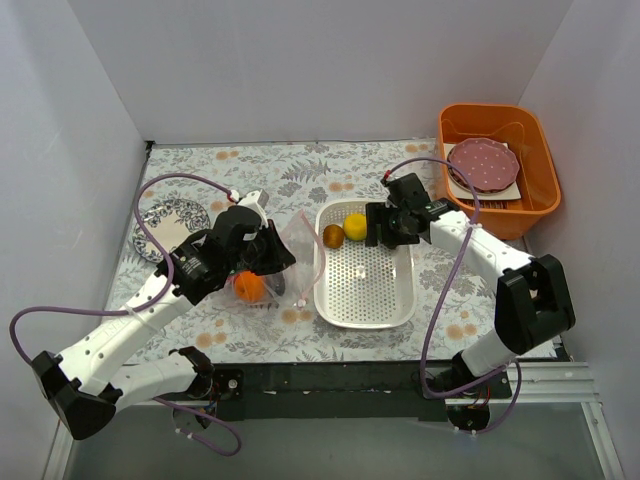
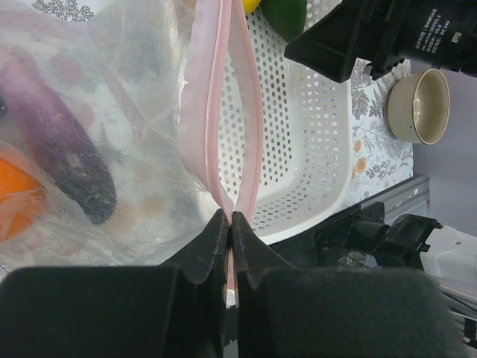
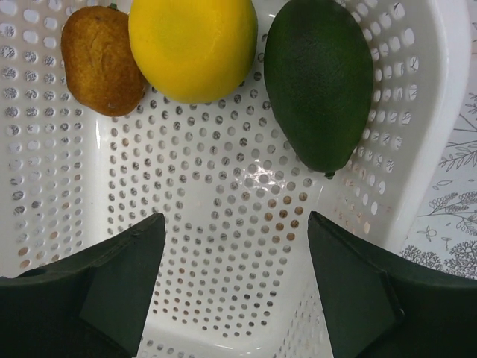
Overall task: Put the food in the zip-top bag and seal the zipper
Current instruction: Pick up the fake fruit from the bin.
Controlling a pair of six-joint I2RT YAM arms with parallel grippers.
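The clear zip-top bag (image 1: 292, 250) lies left of the white basket (image 1: 365, 300). My left gripper (image 2: 230, 218) is shut on its pink zipper strip (image 2: 244, 89) at one end; the mouth gapes open beyond the pinch. Inside the bag show the purple eggplant (image 2: 63, 142) and the orange (image 2: 19, 198), which also shows from above (image 1: 248, 287). My right gripper (image 3: 235, 224) is open and empty over the basket's far end. In front of it lie the brown kiwi (image 3: 100, 60), the yellow lemon (image 3: 192, 46) and the dark-green avocado (image 3: 319, 78). The other balls are hidden.
An orange bin (image 1: 500, 165) holding a pink dotted plate stands at the back right. A patterned plate (image 1: 170, 225) lies at the left behind my left arm. A beige cup (image 2: 421, 104) sits near the right arm's base. White walls close in three sides.
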